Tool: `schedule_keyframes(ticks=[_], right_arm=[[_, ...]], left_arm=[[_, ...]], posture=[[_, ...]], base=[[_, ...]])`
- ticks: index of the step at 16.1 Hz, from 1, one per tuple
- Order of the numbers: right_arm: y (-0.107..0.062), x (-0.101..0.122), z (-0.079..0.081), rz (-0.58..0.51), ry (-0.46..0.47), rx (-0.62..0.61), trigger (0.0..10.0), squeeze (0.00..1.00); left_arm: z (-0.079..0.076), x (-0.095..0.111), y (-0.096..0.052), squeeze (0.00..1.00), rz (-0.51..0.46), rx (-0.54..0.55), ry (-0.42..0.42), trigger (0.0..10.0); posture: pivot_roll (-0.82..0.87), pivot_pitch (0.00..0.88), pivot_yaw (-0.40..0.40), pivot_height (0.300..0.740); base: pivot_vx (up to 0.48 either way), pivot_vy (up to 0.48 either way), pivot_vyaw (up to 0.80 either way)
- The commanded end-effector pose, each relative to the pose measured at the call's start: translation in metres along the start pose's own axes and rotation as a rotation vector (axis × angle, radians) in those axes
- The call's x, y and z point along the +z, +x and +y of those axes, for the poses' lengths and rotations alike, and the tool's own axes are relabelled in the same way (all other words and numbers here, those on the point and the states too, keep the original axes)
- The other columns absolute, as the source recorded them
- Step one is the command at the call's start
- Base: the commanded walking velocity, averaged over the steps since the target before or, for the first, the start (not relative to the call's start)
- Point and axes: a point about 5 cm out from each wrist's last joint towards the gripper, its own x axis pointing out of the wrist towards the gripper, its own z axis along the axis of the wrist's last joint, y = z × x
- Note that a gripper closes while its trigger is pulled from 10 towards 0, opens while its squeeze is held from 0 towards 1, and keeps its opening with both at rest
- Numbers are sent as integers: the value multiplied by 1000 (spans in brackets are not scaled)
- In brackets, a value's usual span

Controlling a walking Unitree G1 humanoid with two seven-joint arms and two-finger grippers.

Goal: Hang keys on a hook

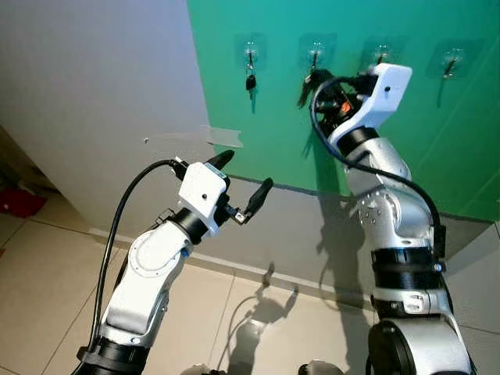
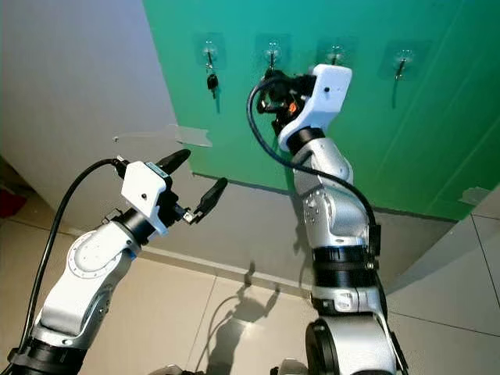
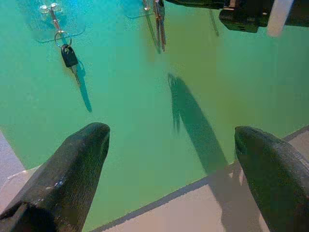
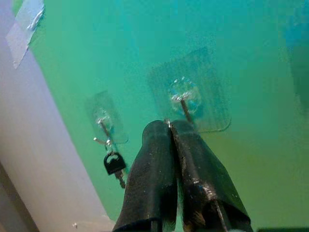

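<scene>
Four clear stick-on hooks run along a green wall. My right gripper (image 1: 311, 76) is raised to the second hook (image 4: 185, 101), its fingers (image 4: 193, 164) shut with the tips just under the hook's metal pin. A bunch of keys (image 3: 159, 24) hangs down from the tips, seen in the left wrist view; whether its ring is over the pin is hidden. On the first hook (image 1: 250, 53) hangs a black-headed key (image 4: 114, 163). My left gripper (image 1: 246, 172) is held open in mid-air, lower and to the left, with nothing between its fingers.
Two more hooks, the third (image 1: 381, 55) and the fourth (image 1: 451, 62), are bare to the right. A strip of clear tape (image 1: 223, 137) sticks at the edge of the green panel. Below is a grey wall band (image 1: 297, 226) and beige floor tiles (image 1: 47, 289).
</scene>
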Motion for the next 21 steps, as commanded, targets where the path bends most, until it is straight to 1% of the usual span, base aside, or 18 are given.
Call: schedule_keyframes(ticks=[1,5,10,13,15,21], right_arm=[[6,6,3,-28,18,13,10000,0],[13,8,3,-36,38,23,10000,0],[16,3,5,-16,39,35,10000,0],[16,-1,-2,9,29,-15,10000,0],[17,-6,-8,48,33,-62,10000,0],[15,-19,-17,132,33,-138,10000,0]], left_arm=[[2,5,2,0,-13,-9,12,10000],[2,4,2,0,-10,-9,9,10000],[1,4,2,0,-8,-6,6,10000],[1,4,2,0,-9,-9,6,10000],[0,4,2,0,-7,-14,5,10000],[-1,3,1,0,-3,-19,8,10000]], posture=[[-122,76,68,740],[-120,76,65,740],[-120,77,62,740],[-122,78,65,740],[-123,74,66,740],[-120,62,62,740]], base=[[0,0,0],[0,0,0],[0,0,0],[0,0,0],[0,0,0],[0,0,0]])
